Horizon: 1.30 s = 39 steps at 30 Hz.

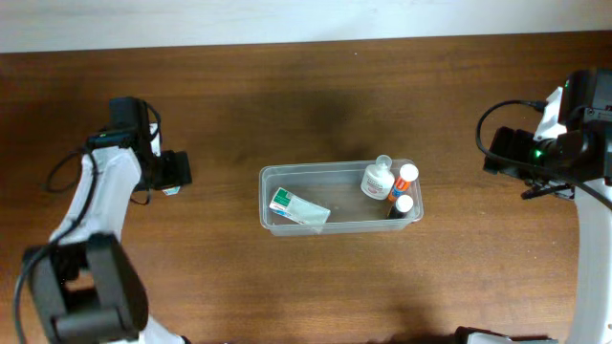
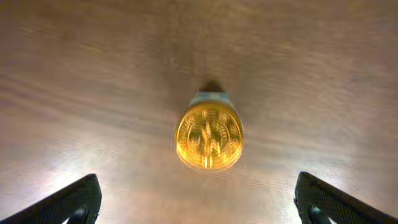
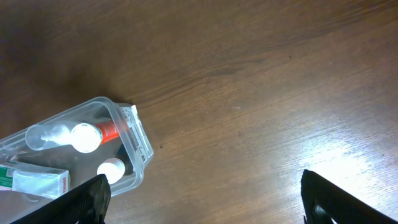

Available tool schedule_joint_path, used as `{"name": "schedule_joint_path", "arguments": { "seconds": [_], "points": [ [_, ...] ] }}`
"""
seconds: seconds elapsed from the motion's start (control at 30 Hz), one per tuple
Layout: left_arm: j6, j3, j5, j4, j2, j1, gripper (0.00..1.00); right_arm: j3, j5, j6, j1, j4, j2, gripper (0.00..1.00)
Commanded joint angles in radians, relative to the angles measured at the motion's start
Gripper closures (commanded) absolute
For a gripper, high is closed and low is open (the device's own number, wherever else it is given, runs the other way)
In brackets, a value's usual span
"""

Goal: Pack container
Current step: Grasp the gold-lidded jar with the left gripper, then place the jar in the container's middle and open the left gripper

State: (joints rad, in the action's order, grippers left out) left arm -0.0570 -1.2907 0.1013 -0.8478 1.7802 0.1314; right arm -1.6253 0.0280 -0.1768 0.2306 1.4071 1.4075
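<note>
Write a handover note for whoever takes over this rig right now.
Left gripper: open, fingers either side of an amber bottle on the table, left of the container; not touching it.
Right gripper: open, empty, over the table right of the container.
Done: box, clear bottle and two white-capped bottles are inside.
Left: grasp the amber bottle and put it in.

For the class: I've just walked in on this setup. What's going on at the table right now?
Two robot arms are packing a clear container at the middle of the table. It holds a green-and-white box, a clear bottle and two small white-capped bottles. The left gripper is open over a small amber bottle on the table outside the container, not gripping it. The right gripper is open and empty, off beyond the container's bottle end.
</note>
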Motion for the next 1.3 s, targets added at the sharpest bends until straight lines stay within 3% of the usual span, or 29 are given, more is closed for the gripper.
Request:
{"name": "schedule_joint_path", "arguments": {
  "seconds": [0.0,0.3,0.5,0.6,0.8,0.97,1.1,1.27],
  "points": [
    [-0.029,-0.003,-0.035,0.043,0.108,0.003,0.01,0.006,0.006,0.015,0.005,0.004,-0.008,0.11],
    [-0.029,-0.003,-0.057,0.148,0.223,0.003,0.02,0.006,0.006,0.016,0.005,0.011,-0.008,0.11],
    [-0.029,-0.003,-0.058,0.145,0.223,0.003,0.55,0.006,0.006,0.023,0.005,0.011,-0.008,0.11],
    [-0.029,-0.003,-0.058,0.116,0.223,0.003,0.63,0.006,0.006,0.023,0.005,0.011,-0.008,0.10],
    [-0.029,-0.046,-0.107,0.040,0.163,-0.007,0.69,0.006,0.006,0.023,0.005,0.011,-0.008,0.10],
    [-0.026,-0.091,-0.212,0.002,-0.054,-0.115,0.69,0.006,0.006,0.023,0.005,0.015,-0.008,0.10],
    [0.071,-0.091,-0.217,-0.002,-0.217,-0.331,0.69,0.006,0.006,0.023,0.005,0.015,-0.008,0.11],
    [0.095,-0.080,-0.210,-0.009,-0.216,-0.604,0.69,0.006,0.006,0.023,0.005,0.015,-0.008,0.10]
  ]
}}
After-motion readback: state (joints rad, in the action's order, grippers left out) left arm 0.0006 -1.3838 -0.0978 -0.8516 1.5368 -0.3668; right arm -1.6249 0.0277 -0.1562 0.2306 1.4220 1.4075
